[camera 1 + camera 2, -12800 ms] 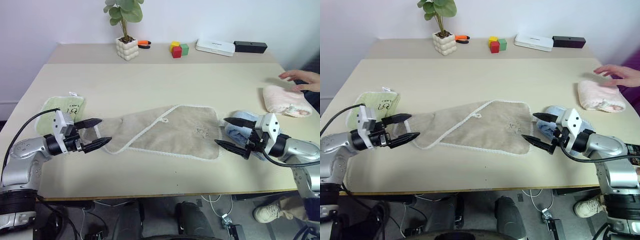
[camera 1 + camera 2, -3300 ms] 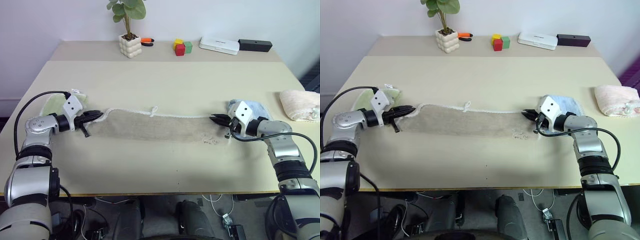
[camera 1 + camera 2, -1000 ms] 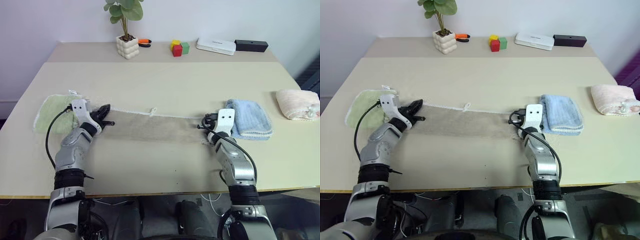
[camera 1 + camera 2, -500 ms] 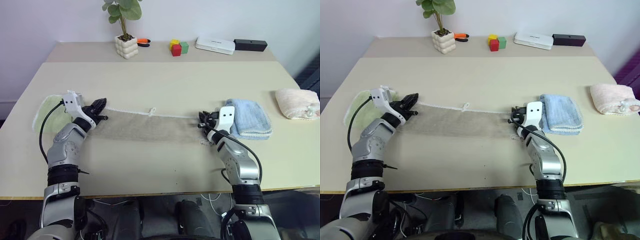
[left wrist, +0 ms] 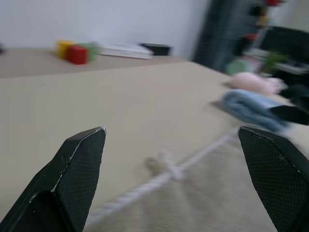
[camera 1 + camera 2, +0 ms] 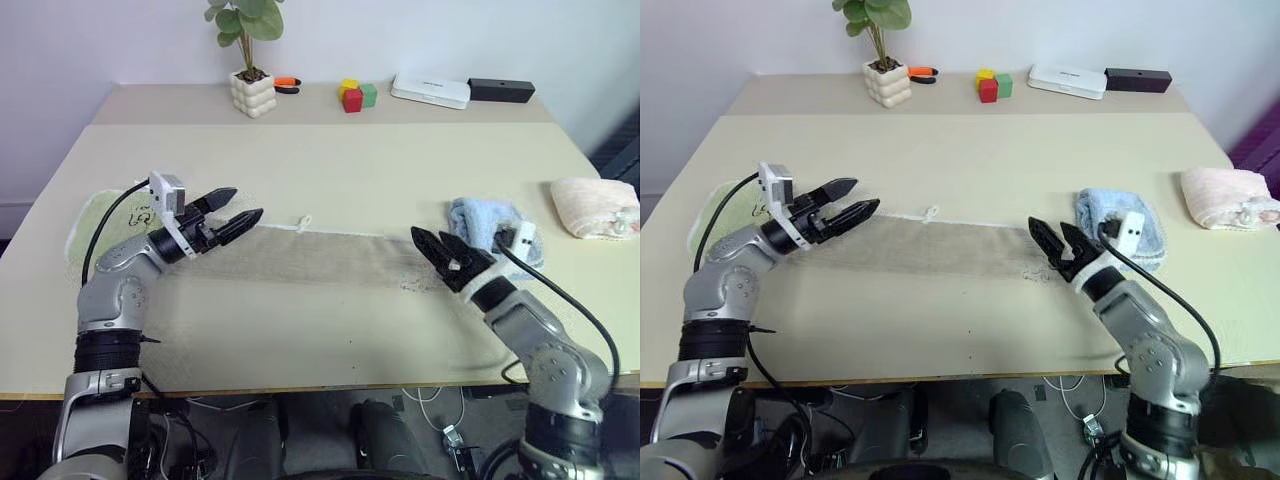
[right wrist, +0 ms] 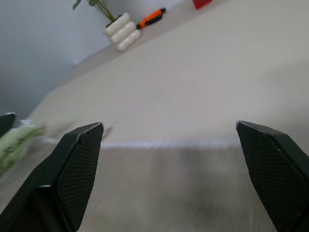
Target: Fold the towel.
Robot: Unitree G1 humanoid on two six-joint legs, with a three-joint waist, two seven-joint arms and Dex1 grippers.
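Pincer jaws of the left pincer point(image 6: 238, 208) and right pincer point(image 6: 440, 250) are spread over the limp, light beige terry towel point(image 6: 310, 257), best pinched at its 2 corded end corners.

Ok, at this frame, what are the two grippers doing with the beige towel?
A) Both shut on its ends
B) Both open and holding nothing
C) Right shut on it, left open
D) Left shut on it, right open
B: the left gripper and right gripper both have spread fingers holding nothing, while the towel lies flat on the table.
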